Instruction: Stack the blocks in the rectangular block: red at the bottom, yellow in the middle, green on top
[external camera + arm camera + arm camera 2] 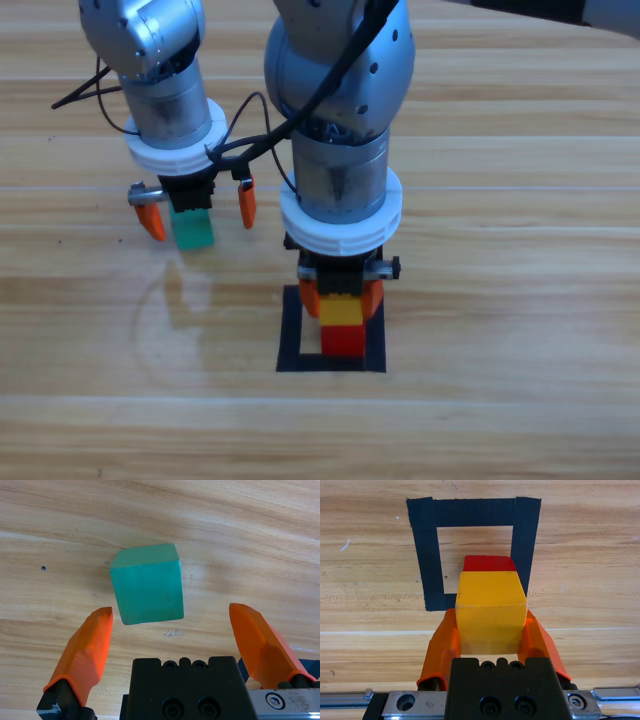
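We are seeing a wooden table with long pale boards, and on it nothing else than the task's things and the two arms. The black cables of the arms are hanging across the upper left of the high view, between the two wrists.

The rectangular block is lying a little below the middle of the high view. The red cube is sitting inside it, close to its right strip. The yellow cube is sitting on top of the red one. In the right wrist view the yellow cube is hiding most of the red cube, so only a red band is showing behind it.

The right arm is coming down from the top middle of the high view, almost vertical, and its gripper is covering the upper strip of the tape outline. The right gripper is standing over the stack, and its jaws are closing on both sides of the yellow cube and are pressing against it.

The left arm is coming down at the upper left. The left gripper is hanging over the green cube, which is resting on the bare wood, well apart from the tape outline. Its jaws are spread wide, one on each side of the green cube, and neither is touching it.

We are not finding any brand, label or writing that we can read.
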